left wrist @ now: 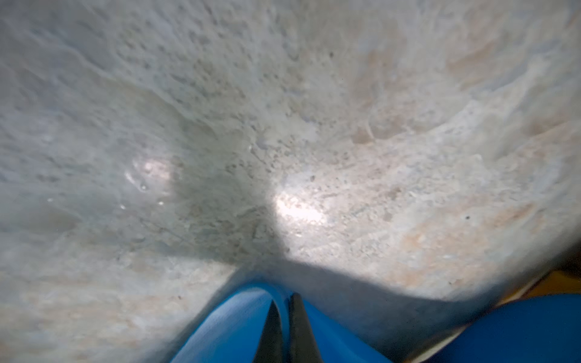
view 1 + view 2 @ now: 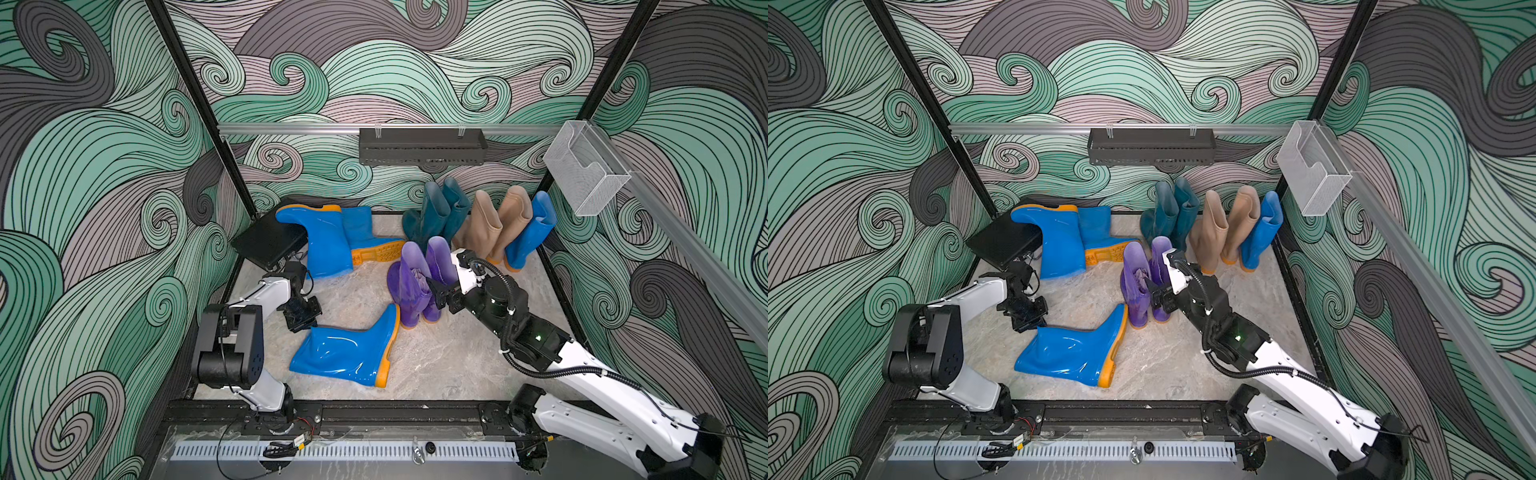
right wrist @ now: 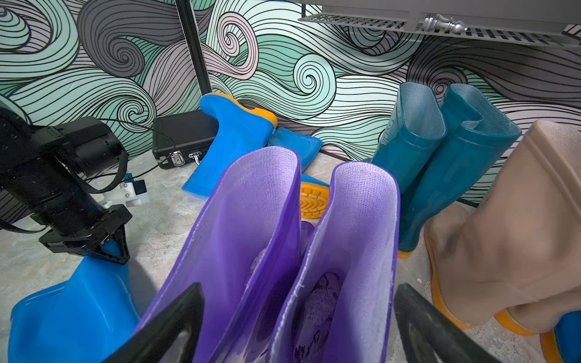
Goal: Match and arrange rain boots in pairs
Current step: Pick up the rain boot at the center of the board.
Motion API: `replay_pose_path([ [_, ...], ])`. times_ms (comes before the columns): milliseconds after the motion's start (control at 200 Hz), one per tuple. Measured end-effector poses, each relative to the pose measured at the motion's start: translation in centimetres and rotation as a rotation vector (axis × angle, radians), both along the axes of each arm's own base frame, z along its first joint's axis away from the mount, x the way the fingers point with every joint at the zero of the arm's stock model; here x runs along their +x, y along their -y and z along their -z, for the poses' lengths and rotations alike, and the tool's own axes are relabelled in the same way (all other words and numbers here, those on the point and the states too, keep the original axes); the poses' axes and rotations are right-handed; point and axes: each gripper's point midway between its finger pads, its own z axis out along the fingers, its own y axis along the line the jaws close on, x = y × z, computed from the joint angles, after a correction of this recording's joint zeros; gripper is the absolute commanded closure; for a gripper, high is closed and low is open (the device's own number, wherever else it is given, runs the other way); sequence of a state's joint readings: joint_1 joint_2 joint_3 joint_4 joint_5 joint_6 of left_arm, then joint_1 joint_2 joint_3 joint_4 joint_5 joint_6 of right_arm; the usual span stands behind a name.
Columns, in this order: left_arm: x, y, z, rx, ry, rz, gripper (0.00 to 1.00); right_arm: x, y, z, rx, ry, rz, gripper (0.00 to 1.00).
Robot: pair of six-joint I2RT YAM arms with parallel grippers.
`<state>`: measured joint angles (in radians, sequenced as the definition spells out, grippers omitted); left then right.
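A bright blue rain boot (image 2: 349,353) (image 2: 1071,353) lies on its side on the near floor. My left gripper (image 2: 305,322) (image 1: 284,301) is shut on the rim of its shaft, one finger inside and one outside. Two purple boots (image 2: 419,282) (image 3: 251,220) stand upright side by side. My right gripper (image 2: 434,289) (image 3: 297,314) is open, its fingers straddling both purple tops. At the back stand a dark teal pair (image 2: 440,212), a beige pair (image 2: 498,224) and one blue boot (image 2: 532,232). Two more blue boots (image 2: 320,237) lie at the back left.
A flat black case (image 2: 266,241) (image 3: 182,135) sits in the back left corner under one fallen blue boot. A black shelf (image 2: 422,145) hangs on the back wall, and a wire basket (image 2: 586,170) on the right rail. Patterned walls close in three sides.
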<state>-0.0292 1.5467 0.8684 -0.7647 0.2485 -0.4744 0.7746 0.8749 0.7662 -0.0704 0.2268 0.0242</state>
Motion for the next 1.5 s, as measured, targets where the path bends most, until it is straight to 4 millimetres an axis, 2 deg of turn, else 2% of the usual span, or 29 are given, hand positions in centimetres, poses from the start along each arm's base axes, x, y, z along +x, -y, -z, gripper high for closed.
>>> replay_pose_path([
  [185, 0.3, 0.2, -3.3, -0.017, 0.091, -0.008, 1.00, -0.4, 0.2, -0.4, 0.002, 0.017, -0.013, 0.07],
  [480, 1.4, -0.1, -12.5, -0.007, 0.331, -0.014, 1.00, -1.3, 0.6, -0.9, 0.016, 0.046, -0.035, 0.07],
  [896, 0.7, 0.2, -18.8, -0.038, 0.449, -0.082, 1.00, -1.8, -0.2, -1.4, 0.029, 0.062, -0.092, 0.07],
  [1046, 0.5, 0.6, -20.2, -0.045, 0.484, -0.089, 1.00, -1.7, -1.0, -1.1, 0.029, 0.059, -0.121, 0.07],
  [1296, 0.6, 1.5, -20.7, -0.041, 0.499, -0.115, 1.00, -1.9, -2.4, -0.7, 0.007, 0.053, -0.190, 0.09],
  [1501, 0.9, 1.9, -21.5, -0.022, 0.541, -0.157, 1.00, -3.2, -4.2, -2.7, 0.031, 0.081, -0.321, 0.11],
])
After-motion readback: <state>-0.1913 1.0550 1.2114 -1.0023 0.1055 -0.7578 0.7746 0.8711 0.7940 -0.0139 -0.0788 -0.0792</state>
